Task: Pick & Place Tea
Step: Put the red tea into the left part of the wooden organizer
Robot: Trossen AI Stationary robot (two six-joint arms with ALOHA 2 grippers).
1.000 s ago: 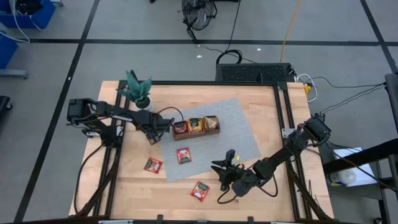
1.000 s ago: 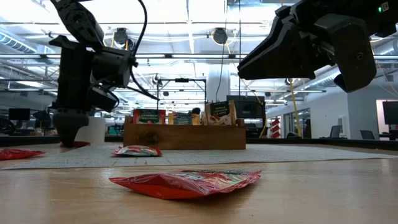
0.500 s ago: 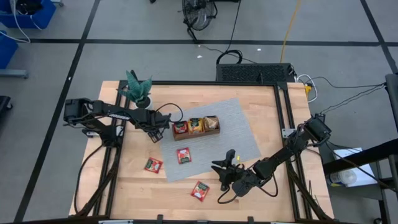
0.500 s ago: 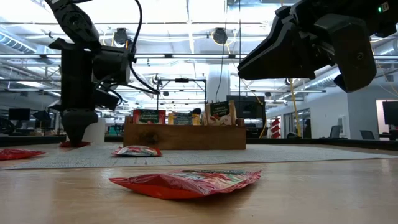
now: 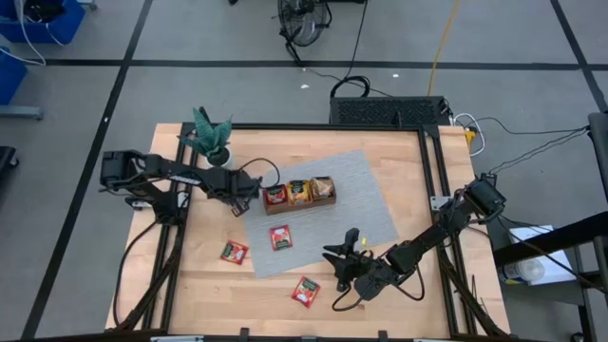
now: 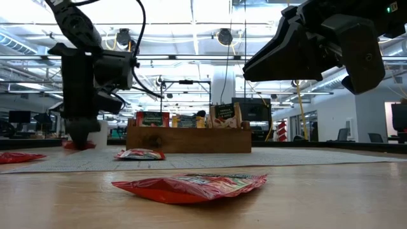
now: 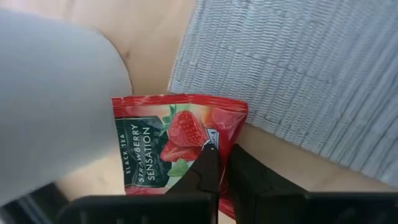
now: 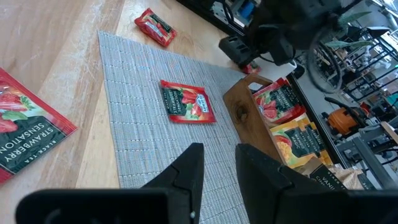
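— Tea: where was the sachet (image 7: 168, 140)?

— Lying at the grey mat's (image 5: 361, 195) left edge, beside the wooden tray (image 5: 300, 205). The left gripper (image 7: 219, 163) had its fingers clamped on the packet's edge.

— And the other arm?

— The right gripper (image 8: 214, 163) hovered near the table's front, slightly parted, holding nothing. Three loose sachets lay nearby.

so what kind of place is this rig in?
Probably an open lab or workshop floor: ceiling lights and pipes, desks with monitors behind the table, and floor tape around the wooden table.
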